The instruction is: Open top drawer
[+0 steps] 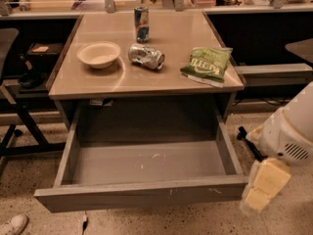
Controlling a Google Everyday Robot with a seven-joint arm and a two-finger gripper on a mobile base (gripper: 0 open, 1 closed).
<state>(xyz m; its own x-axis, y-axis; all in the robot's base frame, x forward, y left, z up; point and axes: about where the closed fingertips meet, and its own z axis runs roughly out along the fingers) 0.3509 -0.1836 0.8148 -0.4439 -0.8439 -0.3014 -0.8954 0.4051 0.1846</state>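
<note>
Tan table (146,84) holds a bowl (98,54), 2 cans and a chip bag (207,65). Top drawer (142,194) below stands far out. Gripper (263,186) sits just beside its right front corner; can't tell grip state. Drawer looks rigid, handleless and slides, so hook the front's top edge.

You're looking at a tan counter (161,77) with a warm glare across its top. Past its far edge runs a long pale bench (254,8), and the gear on it is too blurred to name. Off the left edge stands a dark chair (6,48). Beyond the right edge sit 1 grey shelf (274,71) and 1 dark tabletop (299,48). Speckled floor (29,175) spreads below the front edge, with 1 white shoe (12,224) out past the front-left corner. The gripper (266,185) hangs just off the front-right corner.
</note>
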